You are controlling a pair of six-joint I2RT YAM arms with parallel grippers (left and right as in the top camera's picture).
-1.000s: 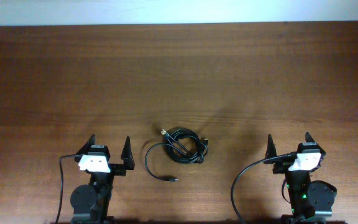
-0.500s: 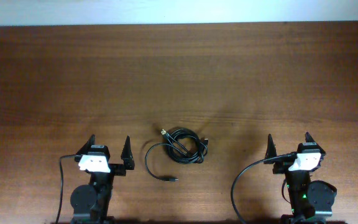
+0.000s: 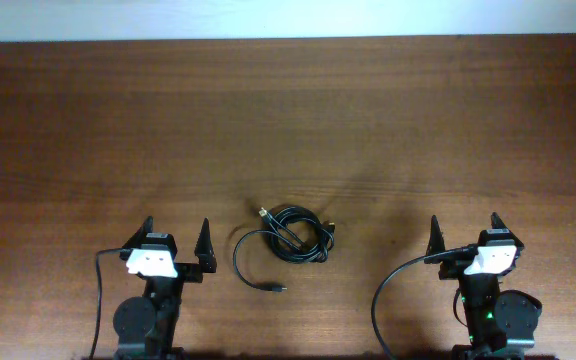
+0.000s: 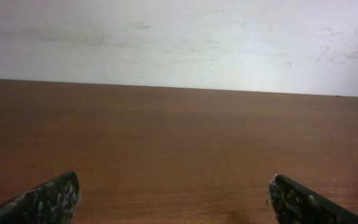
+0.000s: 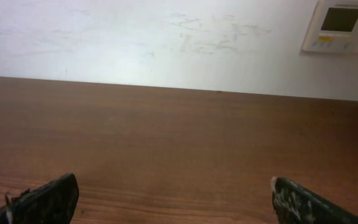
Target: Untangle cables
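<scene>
The thin black cables (image 3: 296,236) lie coiled together on the wooden table (image 3: 288,120), between the two arms in the overhead view. One loose cord (image 3: 248,268) loops out to the left and ends in a small plug (image 3: 279,289). My left gripper (image 3: 177,234) is open and empty, left of the coil. My right gripper (image 3: 464,228) is open and empty, well to the right of it. Both wrist views show only bare table between the open fingertips (image 4: 55,196) (image 5: 300,199); the cables are out of those views.
A thin black cable runs from each gripper toward the front edge. A white wall (image 5: 166,37) stands beyond the table's far edge, with a small wall panel (image 5: 340,25) at the right.
</scene>
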